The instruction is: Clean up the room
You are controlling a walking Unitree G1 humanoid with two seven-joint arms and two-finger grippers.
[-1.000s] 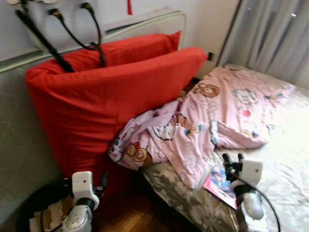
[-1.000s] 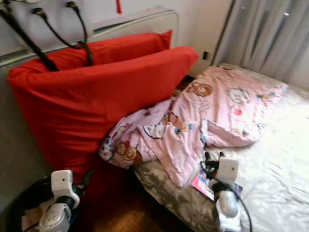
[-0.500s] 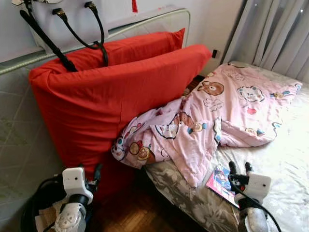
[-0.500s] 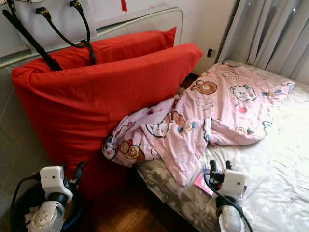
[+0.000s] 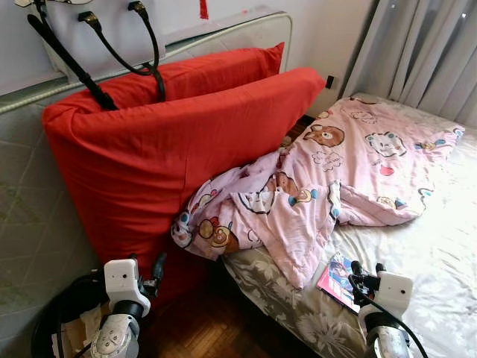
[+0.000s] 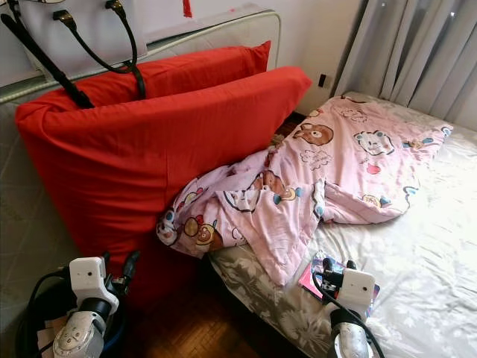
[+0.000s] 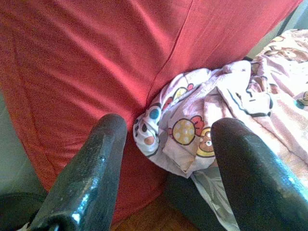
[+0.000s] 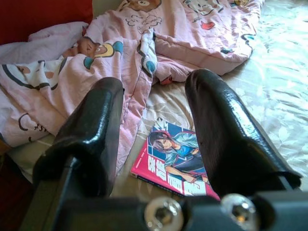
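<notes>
Lying near the bed's edge, a comic book with a pink cover sits on the pale floral sheet, just beside the hem of a crumpled pink cartoon-print blanket. The right gripper hovers above that book with its fingers spread apart and nothing between them. The blanket's bunched end spills off the mattress against a large red cushion propped upright at the headboard, where black bag straps hang. The left gripper, also spread and empty, hangs low before the cushion over the parquet floor, beside a dark basket.
</notes>
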